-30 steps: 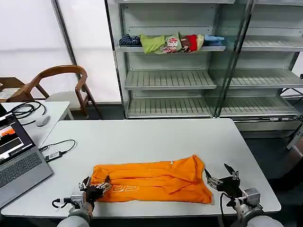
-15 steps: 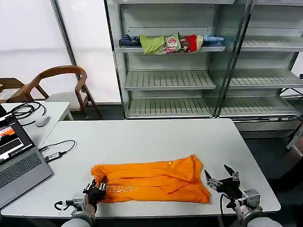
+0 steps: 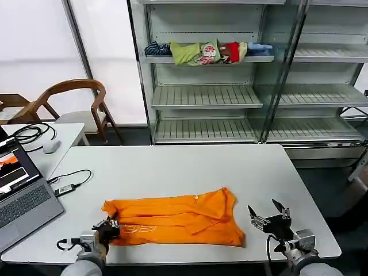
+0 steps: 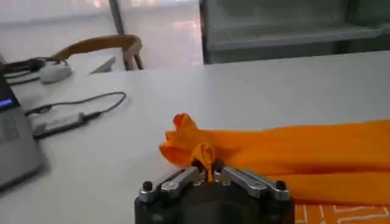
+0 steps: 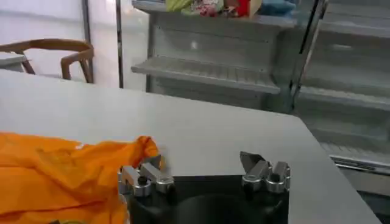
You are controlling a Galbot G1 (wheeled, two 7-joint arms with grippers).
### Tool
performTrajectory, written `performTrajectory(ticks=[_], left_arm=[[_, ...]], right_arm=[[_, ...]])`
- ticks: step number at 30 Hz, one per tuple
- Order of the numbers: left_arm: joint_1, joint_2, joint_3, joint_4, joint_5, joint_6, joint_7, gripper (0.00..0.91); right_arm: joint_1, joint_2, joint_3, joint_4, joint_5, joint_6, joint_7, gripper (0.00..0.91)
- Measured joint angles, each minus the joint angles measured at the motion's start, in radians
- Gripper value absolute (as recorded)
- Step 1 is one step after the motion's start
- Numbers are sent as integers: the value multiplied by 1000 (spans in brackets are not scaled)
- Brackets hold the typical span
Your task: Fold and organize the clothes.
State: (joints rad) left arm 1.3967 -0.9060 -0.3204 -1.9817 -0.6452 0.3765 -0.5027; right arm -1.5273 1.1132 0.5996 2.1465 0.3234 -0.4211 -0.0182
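Observation:
The clothes, a bright orange T-shirt [image 3: 175,217], lie in a long folded band across the near part of the white table [image 3: 178,167], with white lettering showing near the band's left end. My left gripper [image 3: 107,226] is shut on the shirt's left end, a pinch of orange fabric [image 4: 203,156] standing up between its fingers [image 4: 183,178]. Just right of the shirt's right end, my right gripper [image 3: 267,214] stands open. In the right wrist view the orange fabric [image 5: 61,173] lies beside one fingertip [image 5: 152,163], and nothing sits between the fingers.
An open laptop [image 3: 20,192] sits at the table's left edge, with a black cable and adapter [image 3: 68,185] beside it. A wooden chair [image 3: 75,106] stands behind. Metal shelves [image 3: 230,95] at the back hold a row of bundled coloured clothes [image 3: 210,52].
My left gripper has pulled the shirt leftward; the whole orange band slid left, away from my right gripper, which has stayed in place and open.

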Motion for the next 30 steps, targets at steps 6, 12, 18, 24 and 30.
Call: performTrajectory(ticks=[6, 12, 18, 24, 30], left_arm=[[5, 50, -92, 5, -15, 17, 7, 20], [8, 83, -164, -13, -20, 38, 3, 20], [19, 75, -182, -63, -32, 37, 14, 20], [21, 36, -146, -156, -38, 37, 46, 20], [4, -12, -60, -229, -21, 26, 85, 20]], right_arm=[[9, 1, -7, -3, -1, 4, 0, 907], [14, 6, -11, -3, -3, 4, 1, 907], [5, 11, -4, 3, -13, 3, 2, 907], [-6, 15, 5, 8, -26, 0, 2, 907], [-11, 21, 16, 18, -37, -6, 4, 907]])
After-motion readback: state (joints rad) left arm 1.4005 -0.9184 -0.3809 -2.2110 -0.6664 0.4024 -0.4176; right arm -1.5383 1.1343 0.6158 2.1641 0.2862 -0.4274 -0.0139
